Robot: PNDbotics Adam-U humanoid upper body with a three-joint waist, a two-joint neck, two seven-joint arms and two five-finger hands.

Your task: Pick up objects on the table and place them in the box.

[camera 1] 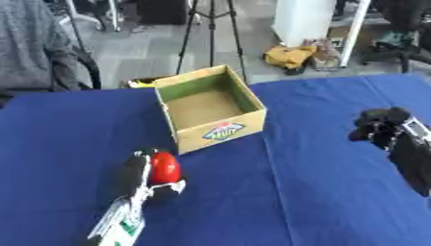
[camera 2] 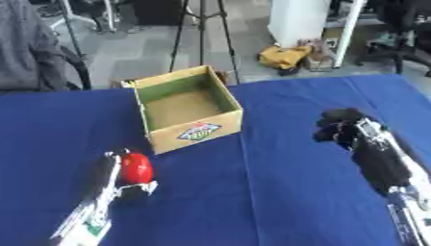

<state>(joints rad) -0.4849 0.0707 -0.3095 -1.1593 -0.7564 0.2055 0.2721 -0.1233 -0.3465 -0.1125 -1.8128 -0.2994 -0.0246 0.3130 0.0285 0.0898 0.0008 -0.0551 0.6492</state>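
An open cardboard box (camera 1: 212, 109) with a green inside and a label on its front stands on the blue table (camera 1: 278, 192), near the far middle; nothing shows inside it. In front of the box, to the left, my left hand (camera 1: 134, 175) has its fingers and thumb curled round a red rounded object (camera 1: 164, 167), just above the cloth. My right hand (camera 2: 341, 126) hovers over the table's right side with curled fingers and nothing in it.
A person in grey (camera 1: 33, 43) sits at the table's far left edge. Beyond the table stand a tripod (camera 1: 210, 33), a white cabinet (camera 1: 307, 21), a yellow bag (camera 1: 290, 56) and a chair (camera 1: 404, 43).
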